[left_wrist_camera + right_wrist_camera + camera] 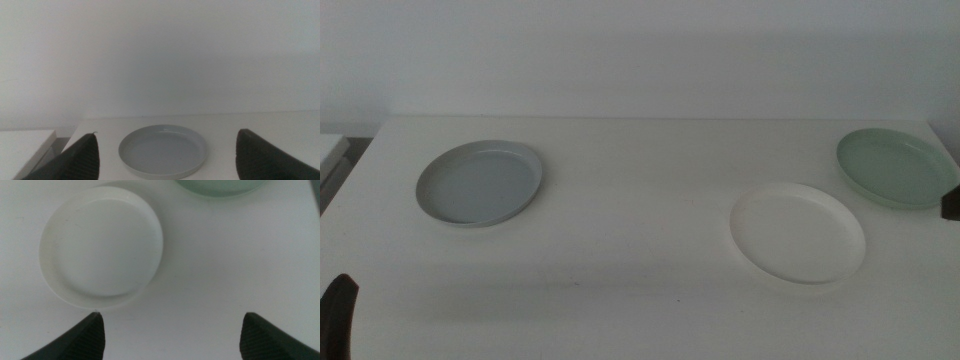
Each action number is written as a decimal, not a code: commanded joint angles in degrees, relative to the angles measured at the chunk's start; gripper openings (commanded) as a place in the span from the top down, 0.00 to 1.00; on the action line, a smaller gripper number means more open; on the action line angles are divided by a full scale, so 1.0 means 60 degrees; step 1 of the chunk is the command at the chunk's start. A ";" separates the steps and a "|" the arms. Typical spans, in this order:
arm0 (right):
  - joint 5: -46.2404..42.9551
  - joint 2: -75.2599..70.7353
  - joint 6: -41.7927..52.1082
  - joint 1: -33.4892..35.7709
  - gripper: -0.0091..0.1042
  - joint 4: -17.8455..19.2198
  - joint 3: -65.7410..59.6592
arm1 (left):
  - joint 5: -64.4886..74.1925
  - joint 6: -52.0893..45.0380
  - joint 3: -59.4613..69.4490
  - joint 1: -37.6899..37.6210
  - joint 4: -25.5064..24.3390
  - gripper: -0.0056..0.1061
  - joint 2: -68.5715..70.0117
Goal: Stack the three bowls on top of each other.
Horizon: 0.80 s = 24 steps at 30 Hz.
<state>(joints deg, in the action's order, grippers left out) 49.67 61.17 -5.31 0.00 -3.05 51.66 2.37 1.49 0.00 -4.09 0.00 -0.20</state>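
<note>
Three shallow bowls lie apart on the white table [640,290]. The grey bowl [480,183] is at the left, the white bowl [798,232] right of centre, and the mint green bowl [897,167] at the far right, close behind the white one. My left gripper [338,310] is at the bottom left corner; in its wrist view it [167,134] is open and empty, facing the grey bowl [162,151]. My right gripper [950,205] shows at the right edge; it [171,316] is open and empty, above the table beside the white bowl [102,245]. The mint bowl [220,186] is partly in view.
A white wall stands behind the table's far edge. A separate white surface [330,150] sits beyond the table's left edge; it also shows in the left wrist view [25,145]. Bare tabletop lies between the grey and white bowls.
</note>
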 commanded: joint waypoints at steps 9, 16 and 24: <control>0.0005 0.1931 0.0971 -0.0047 0.10 -0.1096 0.0869 | -0.0101 -0.0011 0.0000 0.0018 0.0000 0.11 0.0034; 0.0077 0.4300 0.0971 -0.0047 0.11 -0.1032 0.1994 | -0.0101 -0.0011 0.0000 0.0018 0.0000 0.11 0.0034; 0.0041 0.6711 0.0884 0.0116 0.27 -0.1079 0.3053 | -0.0101 -0.0011 0.0000 0.0018 0.0000 0.11 0.0034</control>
<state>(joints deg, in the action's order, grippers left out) 50.03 99.71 0.00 0.47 -9.70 68.84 2.37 1.49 0.00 -4.09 0.00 -0.20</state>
